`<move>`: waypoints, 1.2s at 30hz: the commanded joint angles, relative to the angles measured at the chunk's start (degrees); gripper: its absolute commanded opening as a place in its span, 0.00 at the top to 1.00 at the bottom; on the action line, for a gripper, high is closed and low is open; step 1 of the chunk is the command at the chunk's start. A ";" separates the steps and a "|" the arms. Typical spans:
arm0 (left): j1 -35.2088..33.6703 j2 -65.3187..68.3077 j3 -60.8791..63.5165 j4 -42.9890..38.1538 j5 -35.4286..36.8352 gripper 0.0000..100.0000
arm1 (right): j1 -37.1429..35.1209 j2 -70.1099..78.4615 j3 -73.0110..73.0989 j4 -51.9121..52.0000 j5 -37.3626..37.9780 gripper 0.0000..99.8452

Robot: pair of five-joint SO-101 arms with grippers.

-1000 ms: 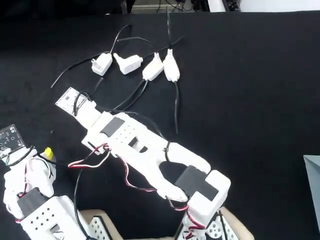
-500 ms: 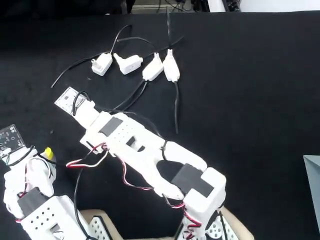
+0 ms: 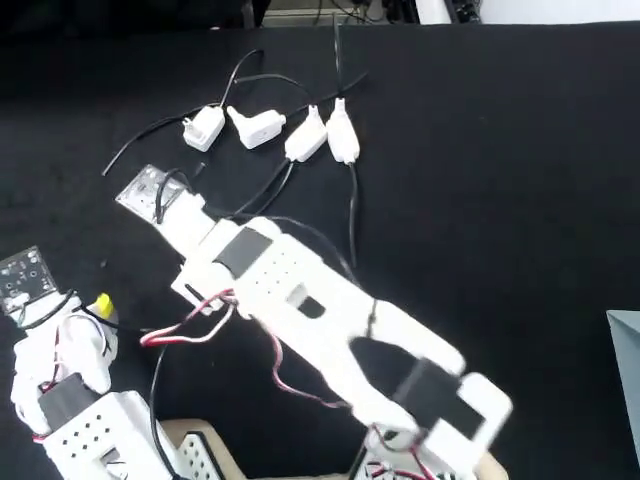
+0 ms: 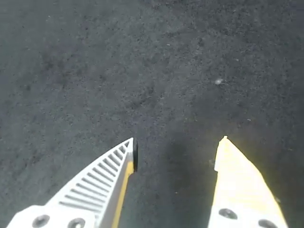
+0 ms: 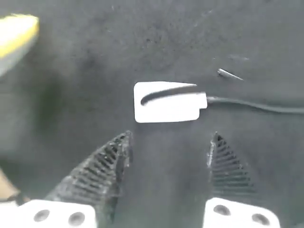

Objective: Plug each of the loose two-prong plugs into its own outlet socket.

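**Both pincers wide open over the black cloth**

From above, a black cloth (image 3: 500,180) covers the whole table. Four small white plug pieces (image 3: 256,126) lie in a row near the far edge, each with a thin black wire (image 3: 352,215). The right arm (image 3: 300,290) stretches across the cloth toward them. The left arm (image 3: 60,360) sits at the near corner. Behind the table the room is dark, with some cords (image 3: 335,12). A grey-blue thing (image 3: 626,340) pokes in at the edge.

On the left wrist, the left gripper (image 4: 176,142) is open wide over the cloth and holds nothing. One finger is white, one yellow.

On the right wrist, the right gripper (image 5: 171,137) is open wide too and holds nothing. One white plug piece (image 5: 168,102) lies flat just past its tips.
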 commanded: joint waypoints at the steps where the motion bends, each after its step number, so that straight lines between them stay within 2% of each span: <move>1: 5.32 -0.62 -1.80 0.44 0.53 0.72 | 0.00 -13.41 -1.19 9.23 -0.88 0.82; 5: 14.20 -0.44 -7.16 7.47 0.53 0.68 | 8.44 -22.37 -0.92 18.64 -0.88 0.99; 7: 19.74 -0.18 -9.54 11.16 0.53 0.66 | 15.74 -26.15 1.45 22.59 -0.88 0.97; 9: 24.57 -0.09 -10.51 12.22 0.18 0.66 | 23.74 -29.58 5.67 23.21 -0.79 0.99; 13: 31.25 0.00 -10.51 12.31 -3.60 0.66 | 39.21 -34.51 15.60 16.35 -0.44 0.99; 16: 34.15 0.00 -10.24 13.54 -5.36 0.66 | 45.80 -35.91 23.96 6.24 -0.88 0.99; 21: 36.00 0.00 -10.24 13.01 -5.98 0.66 | 47.65 -36.35 31.08 -2.46 -0.97 0.99; 25: 35.74 3.60 -8.04 6.24 -6.24 0.66 | 47.56 -36.35 31.25 -2.64 -0.97 0.99; 28: 35.91 12.66 -9.19 1.67 -6.24 0.66 | 47.47 -36.35 31.34 -2.73 -0.97 0.99; 36: 36.70 45.98 -23.34 -7.12 -6.33 0.66 | 47.38 -36.18 31.43 -2.64 -0.97 0.99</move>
